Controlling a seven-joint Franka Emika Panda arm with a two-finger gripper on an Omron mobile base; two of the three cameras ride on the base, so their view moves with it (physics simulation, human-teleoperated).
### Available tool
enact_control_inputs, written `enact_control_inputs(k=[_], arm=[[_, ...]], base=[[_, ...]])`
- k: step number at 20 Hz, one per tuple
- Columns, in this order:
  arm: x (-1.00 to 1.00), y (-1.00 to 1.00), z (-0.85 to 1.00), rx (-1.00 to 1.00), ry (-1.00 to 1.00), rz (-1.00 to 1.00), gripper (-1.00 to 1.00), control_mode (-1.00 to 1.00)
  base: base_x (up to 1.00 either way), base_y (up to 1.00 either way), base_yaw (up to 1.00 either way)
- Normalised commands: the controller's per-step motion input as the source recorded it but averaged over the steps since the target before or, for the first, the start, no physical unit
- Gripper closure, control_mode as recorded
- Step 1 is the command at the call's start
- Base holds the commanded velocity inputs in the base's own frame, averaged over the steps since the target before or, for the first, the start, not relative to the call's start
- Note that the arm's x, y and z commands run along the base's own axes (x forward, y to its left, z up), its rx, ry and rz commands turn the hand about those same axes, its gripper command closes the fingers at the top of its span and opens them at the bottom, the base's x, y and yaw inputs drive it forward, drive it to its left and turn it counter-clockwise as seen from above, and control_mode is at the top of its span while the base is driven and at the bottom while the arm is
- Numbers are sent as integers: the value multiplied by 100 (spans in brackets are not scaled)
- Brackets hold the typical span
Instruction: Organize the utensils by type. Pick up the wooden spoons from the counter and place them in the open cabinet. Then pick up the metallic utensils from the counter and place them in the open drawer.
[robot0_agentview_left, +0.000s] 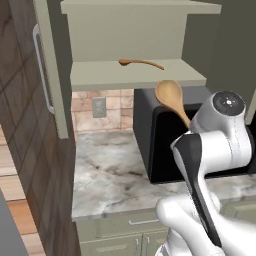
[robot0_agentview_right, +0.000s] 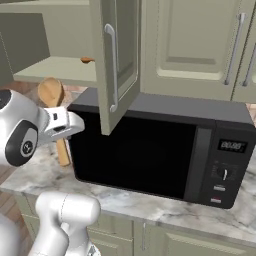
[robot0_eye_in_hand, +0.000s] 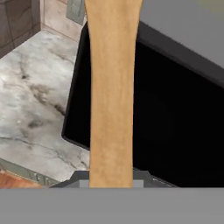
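Big wooden spoon (robot0_agentview_left: 170, 96) gripped by its handle in the gripper (robot0_eye_in_hand: 111, 180), bowl up just below the open cabinet (robot0_agentview_left: 135, 75) shelf, slim wooden spoon (robot0_agentview_left: 140, 62) lying on that shelf, black microwave (robot0_agentview_right: 150, 150) on the marbled counter (robot0_agentview_left: 107, 172)

The arm (robot0_agentview_left: 210, 165) is seen to be built of rounded, glossy white shells. A dark charcoal band is set along the side of one link, running diagonally between the white casings. One joint is capped by a round dark disc with small pale marks at its centre, ringed in white. In the right base view a similar dark round cap with a pale mark is shown on a bulbous white housing, and the base segment is smooth and white.
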Motion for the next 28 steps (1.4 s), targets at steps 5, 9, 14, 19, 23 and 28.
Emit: enact_control_inputs(k=[5,9,14,19,23,28], arm=[[10,4,43,-1,-8,-2,100,-100],[39,0,41,-1,0,0,100,-100],[56,0,20,-8,-1,0,100,-100],[32,0,4,-5,3,2,100,-100],[0,0,0,-1,0,8,100,-100],[53,10,0,-3,3,7,100,-100]], base=[[0,0,0],[0,0,0],[0,0,0],[0,0,0],[0,0,0],[0,0,0]])
